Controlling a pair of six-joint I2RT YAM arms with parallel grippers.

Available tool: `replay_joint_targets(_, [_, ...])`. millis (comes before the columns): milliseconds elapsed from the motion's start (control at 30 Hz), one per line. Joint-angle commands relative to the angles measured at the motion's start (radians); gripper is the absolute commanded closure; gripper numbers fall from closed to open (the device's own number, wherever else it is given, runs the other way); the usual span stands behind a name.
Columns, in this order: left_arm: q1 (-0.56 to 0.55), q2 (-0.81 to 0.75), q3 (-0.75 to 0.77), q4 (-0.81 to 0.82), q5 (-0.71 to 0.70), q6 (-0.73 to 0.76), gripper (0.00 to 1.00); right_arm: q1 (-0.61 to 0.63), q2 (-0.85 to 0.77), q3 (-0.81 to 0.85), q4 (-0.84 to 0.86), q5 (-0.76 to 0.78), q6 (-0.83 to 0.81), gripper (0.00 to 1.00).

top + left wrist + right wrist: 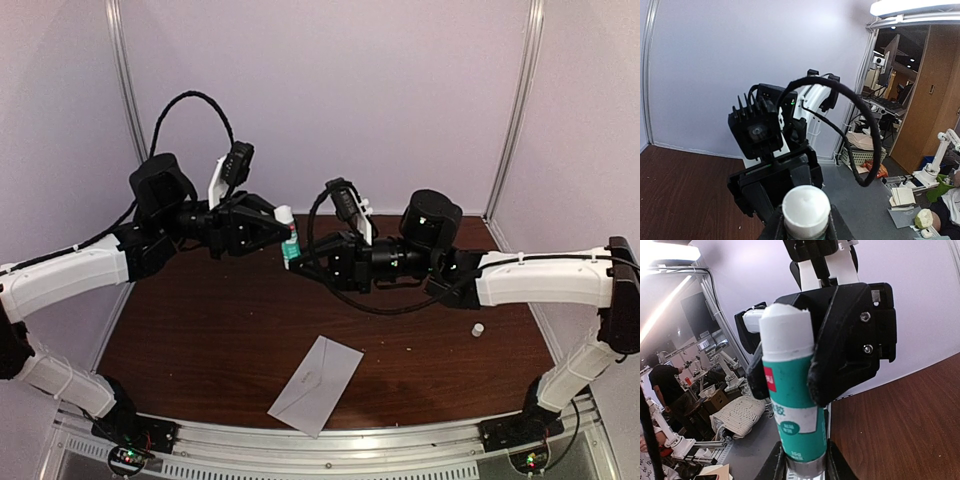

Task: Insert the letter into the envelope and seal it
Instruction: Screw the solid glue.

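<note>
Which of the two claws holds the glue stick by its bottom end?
The right gripper, pinching the glue stick's grey base; the left gripper clamps higher up.

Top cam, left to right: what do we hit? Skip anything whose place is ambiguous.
left gripper → glue stick → right gripper → small white cap. Skipped the envelope: it overlaps the first three sideways.

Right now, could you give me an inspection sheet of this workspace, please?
Surface: brown table, a few pale specks.
Job's things: envelope flat near the front edge; letter not seen.
Clutter: small white cap on the table, right side.
Grippers: left gripper and right gripper both shut on the uncapped glue stick, held above the table.
Cables: black cable looping over the left arm.
Surroundings: pale walls.
</note>
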Motion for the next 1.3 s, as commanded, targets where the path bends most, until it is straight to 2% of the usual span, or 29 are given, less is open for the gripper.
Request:
replay_joint_targets(0, [-0.003, -0.001, 0.024, -0.081, -0.118, 0.114, 0.97, 0.001, -0.073, 0.042, -0.147, 0.153, -0.067, 0.95])
replay_joint_targets(200, [-0.004, -0.010, 0.026, -0.160, -0.271, 0.157, 0.97, -0.003, -0.090, 0.146, -0.448, 0.482, -0.170, 0.98])
replay_joint_targets(467, [-0.003, -0.011, 0.016, -0.208, -0.482, 0.133, 0.98, 0.020, 0.017, 0.370, -0.778, 0.917, -0.224, 0.99])
replay_joint_targets(600, [-0.003, -0.006, 0.004, -0.227, -0.588, 0.097, 1.00, 0.034, 0.096, 0.463, -0.844, 1.074, -0.192, 0.99])
replay_joint_targets(700, [-0.003, 0.011, 0.001, -0.246, -0.643, 0.068, 1.00, 0.043, 0.158, 0.522, -0.852, 1.127, -0.155, 0.99])
replay_joint_targets(867, [-0.001, 0.053, -0.002, -0.257, -0.659, 0.024, 1.00, 0.059, 0.238, 0.599, -0.855, 1.172, -0.124, 0.99])
replay_joint_targets(1067, [0.001, 0.061, -0.004, -0.263, -0.673, 0.008, 1.00, 0.059, 0.237, 0.577, -0.797, 1.095, -0.108, 0.96])
replay_joint_targets(1167, [0.008, 0.048, -0.008, -0.256, -0.675, 0.004, 1.00, 0.058, 0.198, 0.528, -0.750, 1.052, -0.121, 0.87])
replay_joint_targets(1267, [0.018, 0.027, -0.013, -0.252, -0.687, 0.004, 1.00, 0.055, 0.137, 0.448, -0.684, 0.988, -0.138, 0.62])
